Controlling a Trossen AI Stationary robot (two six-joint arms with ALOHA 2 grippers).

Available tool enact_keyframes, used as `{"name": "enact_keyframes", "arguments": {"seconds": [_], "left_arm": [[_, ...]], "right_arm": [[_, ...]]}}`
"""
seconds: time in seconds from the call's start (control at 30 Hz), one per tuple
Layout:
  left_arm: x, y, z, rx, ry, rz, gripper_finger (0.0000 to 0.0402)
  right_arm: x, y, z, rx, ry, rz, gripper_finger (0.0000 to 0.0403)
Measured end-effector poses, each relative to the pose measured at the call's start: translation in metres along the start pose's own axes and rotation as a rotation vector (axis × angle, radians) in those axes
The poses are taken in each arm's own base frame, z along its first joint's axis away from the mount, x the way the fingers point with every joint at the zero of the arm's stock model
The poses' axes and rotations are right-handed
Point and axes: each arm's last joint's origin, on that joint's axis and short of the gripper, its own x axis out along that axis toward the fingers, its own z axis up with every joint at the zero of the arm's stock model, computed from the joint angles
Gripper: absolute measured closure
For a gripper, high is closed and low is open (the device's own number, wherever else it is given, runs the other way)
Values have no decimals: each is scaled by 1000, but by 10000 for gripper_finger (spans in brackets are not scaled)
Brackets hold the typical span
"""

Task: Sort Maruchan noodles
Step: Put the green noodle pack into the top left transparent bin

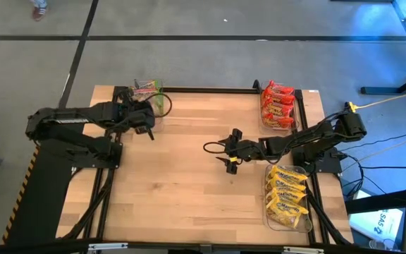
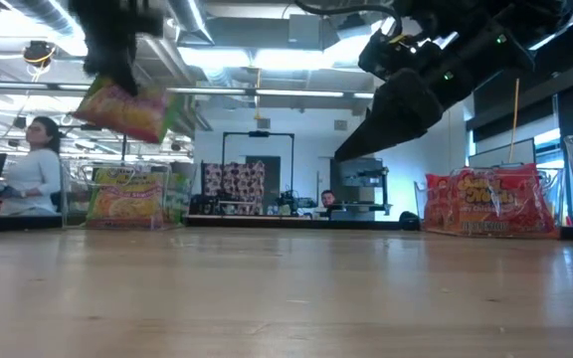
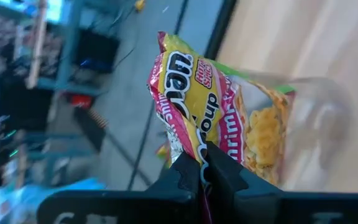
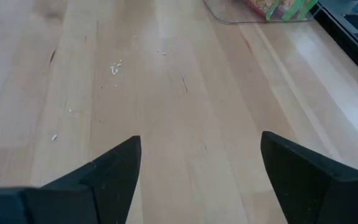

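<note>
Tabletop (image 1: 189,162) lay bare of loose packets. Nearest bin (image 1: 309,224) held the yellow noodles (image 1: 287,197). Right gripper (image 1: 232,150) hovered mid-table, jaws spread, empty. Red-orange noodles (image 1: 278,106) filled the far right bin. Left gripper (image 3: 202,169) pinched a green-pink shrimp packet (image 3: 213,106) above the far-left bin (image 1: 162,104); sorting seemed nearly complete, drop pending.

The right gripper (image 4: 199,177) hangs over bare wooden table (image 4: 166,93) with its two dark fingers (image 4: 114,171) spread wide, nothing between them; pale crumbs (image 4: 115,68) dot the boards ahead; farther off sits a clear bin (image 4: 229,14) (green and pink packet (image 4: 284,7) edges show inside); the table's dark edge (image 4: 347,31) runs alongside.
</note>
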Motion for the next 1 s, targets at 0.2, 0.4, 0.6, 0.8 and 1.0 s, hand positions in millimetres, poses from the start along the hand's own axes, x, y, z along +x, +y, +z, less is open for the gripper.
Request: {"name": "enact_keyframes", "arguments": {"seconds": [0.2,0.4,0.6,0.8,1.0], "left_arm": [[45,-17,-16,31,82,36,394],[81,-38,-24,18,44,-96,394],[94,-45,-33,-18,54,-152,393],[100,-49,-37,-39,64,-195,392],[107,-54,-43,-57,62,-236,367]], "right_arm": [[0,0,0,-7,-1,-9,102],[0,-1,0,-8,-2,-18,102],[0,0,0,-8,-1,-18,102],[0,0,0,-9,0,-18,102],[0,0,0,-9,0,-18,102]]}}
